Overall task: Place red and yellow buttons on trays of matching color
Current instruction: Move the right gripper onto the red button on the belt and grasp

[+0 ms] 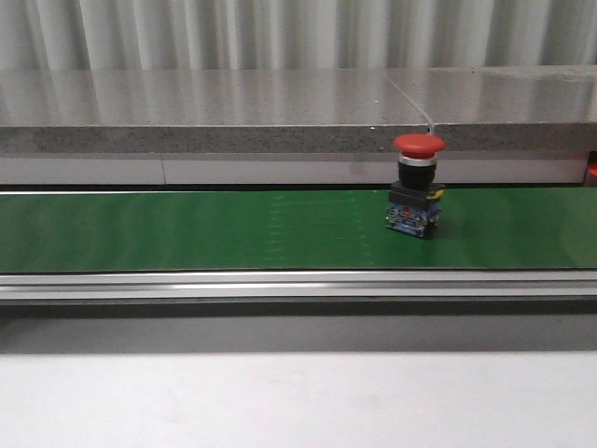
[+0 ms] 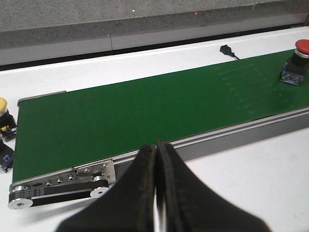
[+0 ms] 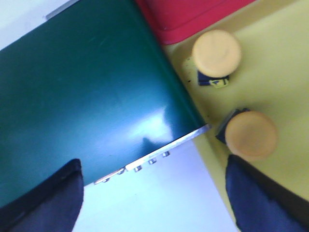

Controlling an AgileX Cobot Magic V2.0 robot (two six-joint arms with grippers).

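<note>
Between my left fingers [image 2: 140,193] nothing shows: the two dark pads are pressed flat together, and that gripper [image 2: 157,193] hangs over the white table [image 2: 251,179] just in front of the conveyor's metal side rail [image 2: 212,137]. Beyond the rail lies the green belt [image 2: 145,111], with its roller end [image 2: 58,186] close by. Past that end, at the edge of this view, stands a yellow-capped button [image 2: 4,113] with a second dark-and-blue part [image 2: 5,157] beside it, too cropped to identify. Far along the belt the red button [image 2: 295,60] stands upright on its black and blue base.

On my right side the fingers [image 3: 43,198] are spread wide, one over the belt's edge, the other over the yellow tray [image 3: 280,63], and the gripper [image 3: 154,203] holds nothing. Two yellow buttons [image 3: 217,52] [image 3: 251,135] rest on that tray, apart from each other, near the belt corner. A red tray [image 3: 193,14] lies next to the yellow one.

From the front, the red button is toward the belt's right part.
</note>
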